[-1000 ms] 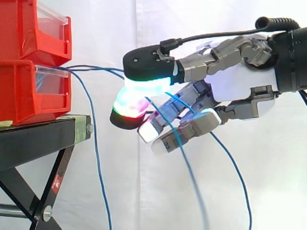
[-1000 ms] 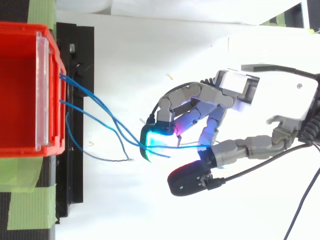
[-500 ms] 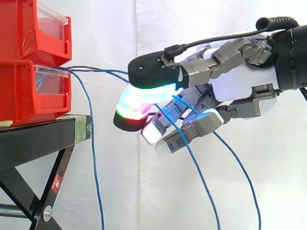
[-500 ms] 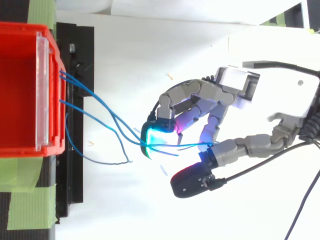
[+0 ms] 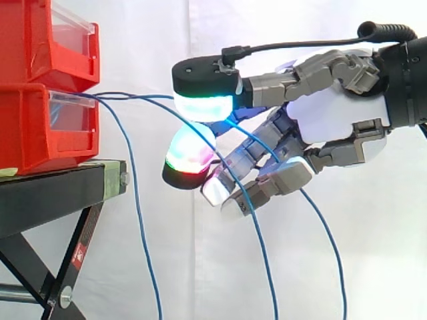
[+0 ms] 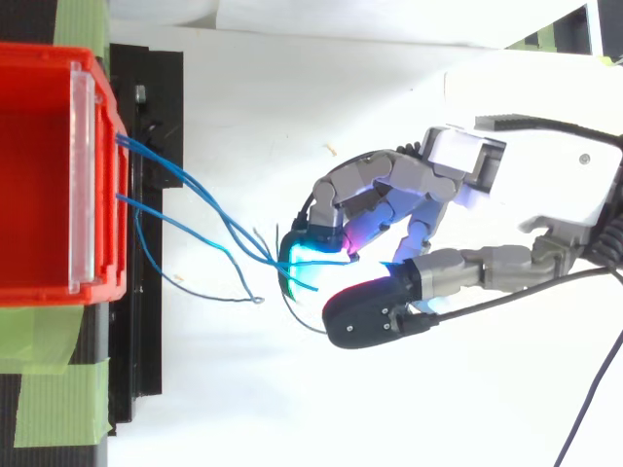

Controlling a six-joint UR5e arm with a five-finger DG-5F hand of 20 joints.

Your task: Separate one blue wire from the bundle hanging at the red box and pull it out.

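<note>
White curtain (image 5: 167, 40) hangs behind. The hand (image 5: 333, 117) is curled loosely around a blue wire (image 5: 133, 97), which runs to the red box (image 5: 40, 127) past its fingertips (image 5: 190, 153). I think it should pull gently away next.

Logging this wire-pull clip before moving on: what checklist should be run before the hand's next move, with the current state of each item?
1. Blue wires run from the lower red bin to the hand: ok.
2. One wire isolated from the rest: not ok; several strands converge at the hand in the top view.
3. Secure grip on a single wire: not ok.
4. Lower red bin seated on the black stand: ok.
</note>
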